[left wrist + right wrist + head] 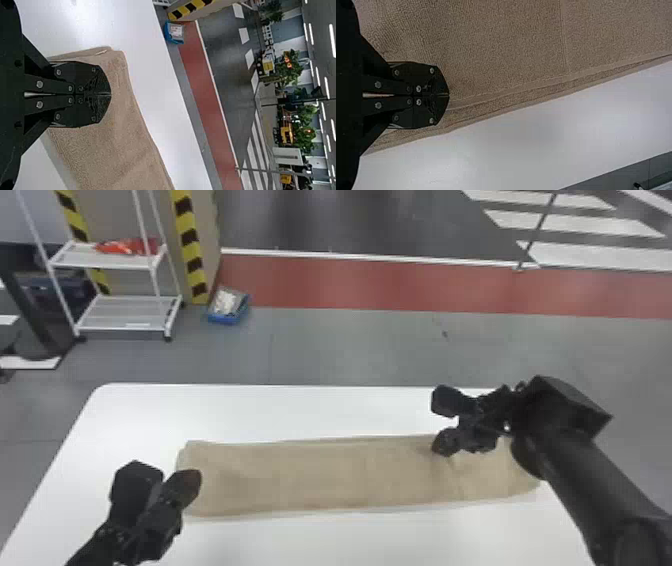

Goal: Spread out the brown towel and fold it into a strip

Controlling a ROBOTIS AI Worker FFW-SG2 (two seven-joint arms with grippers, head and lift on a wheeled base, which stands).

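The brown towel (320,475) is a long, flat strip of nubbly, fine-ribbed cloth, lying lengthwise along the far edge of the smooth white bench (240,410), short of its rounded far left corner. Stacked hems show slightly offset on its far side. The left gripper (192,484) is at the strip's left end, the right gripper (442,444) over its right part; both pairs of flat black jaws are pressed together.
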